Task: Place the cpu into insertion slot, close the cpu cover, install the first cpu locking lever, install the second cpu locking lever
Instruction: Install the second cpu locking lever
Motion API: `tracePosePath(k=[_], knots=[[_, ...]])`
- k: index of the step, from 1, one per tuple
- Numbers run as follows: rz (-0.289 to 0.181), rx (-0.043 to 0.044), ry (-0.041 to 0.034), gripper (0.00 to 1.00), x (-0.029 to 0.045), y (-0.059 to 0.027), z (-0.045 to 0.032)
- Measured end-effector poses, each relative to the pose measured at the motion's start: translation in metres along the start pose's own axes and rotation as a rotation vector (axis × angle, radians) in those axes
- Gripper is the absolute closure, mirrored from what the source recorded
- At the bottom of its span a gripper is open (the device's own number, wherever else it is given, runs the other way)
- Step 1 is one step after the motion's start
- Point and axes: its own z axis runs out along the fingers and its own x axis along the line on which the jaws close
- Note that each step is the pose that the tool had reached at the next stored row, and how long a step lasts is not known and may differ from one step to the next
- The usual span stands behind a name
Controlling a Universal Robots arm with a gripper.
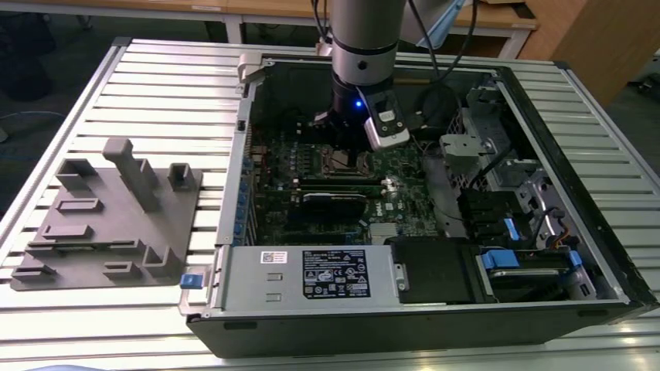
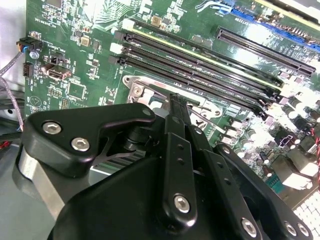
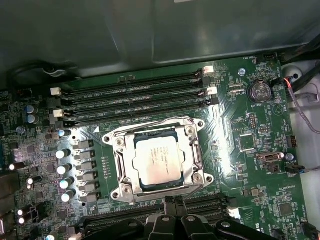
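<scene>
Now arm vertical, end effector [image 3: 172, 220] fingers together, empty, just beside cpu cover [image 3: 159, 159].

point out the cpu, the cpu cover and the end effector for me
cpu [image 3: 158, 161], first wrist view, middle of its silver-grey top.
cpu cover [image 3: 194, 159], first wrist view, one side bar of the metal frame around the chip.
end effector [image 2: 176, 102], second wrist view, black fingertips meeting above the socket.

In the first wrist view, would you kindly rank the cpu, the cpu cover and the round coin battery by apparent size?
1. cpu cover, the frame surrounding the chip.
2. cpu, seated inside it.
3. coin battery, clearly smallest.
</scene>
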Motion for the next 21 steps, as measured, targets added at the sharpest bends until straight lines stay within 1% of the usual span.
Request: tracePosePath(k=[13,21], knots=[[0.0,0.0002,0.0001,0.89,0.0003,-0.0002,0.0035],[0.0,0.0003,0.0001,0.89,0.0004,-0.0002,0.0043]])
